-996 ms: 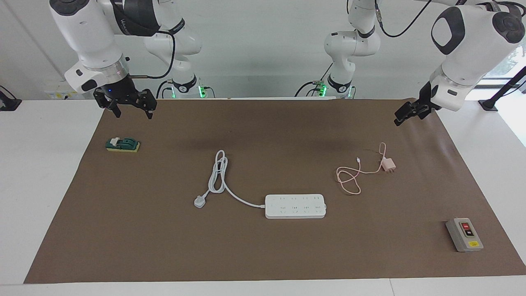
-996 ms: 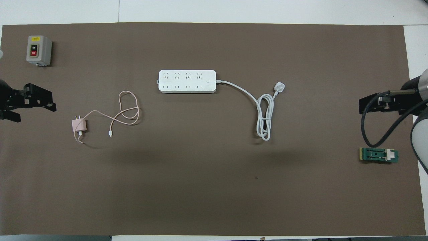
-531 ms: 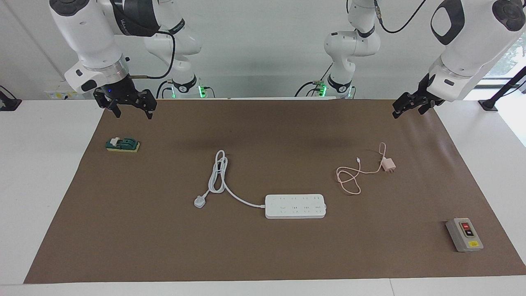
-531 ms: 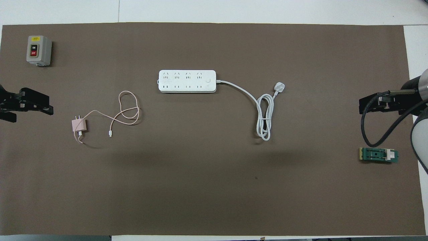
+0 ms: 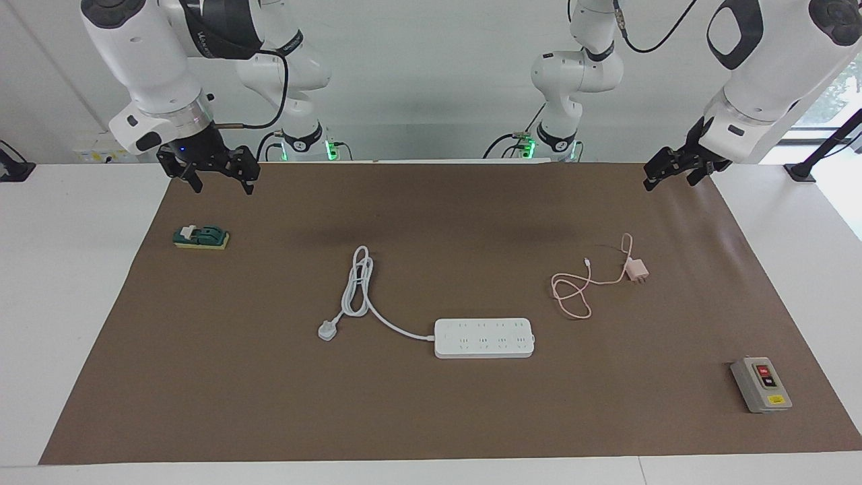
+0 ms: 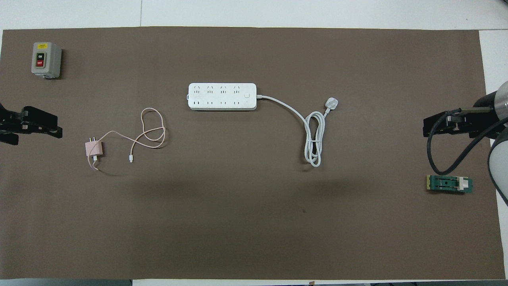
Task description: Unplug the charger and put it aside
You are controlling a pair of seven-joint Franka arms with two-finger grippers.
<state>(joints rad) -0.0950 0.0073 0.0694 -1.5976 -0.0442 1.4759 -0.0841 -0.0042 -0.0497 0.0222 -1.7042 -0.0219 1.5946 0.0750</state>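
Pale pink, the small plug-in charger cube (image 5: 636, 270) with its thin looped pink cable (image 5: 571, 294) is seen lying unplugged on the brown paper mat (image 5: 431, 417), toward the left arm's end of the table, nearer to the robots than the white multi-socket power strip (image 5: 484, 337) and well apart from it. The strip's thick white cord (image 5: 360, 286) is coiled toward the right arm's end. The left gripper (image 5: 667, 172) is held empty in the air over the middle of the mat's edge at its own end, fingers apart. The right gripper (image 5: 219, 176) is held over the middle of the mat's opposite edge, above a green switch block (image 5: 201, 237), fingers spread and empty. A grey on-off button box (image 5: 761, 384) is seen farthest from the robots.
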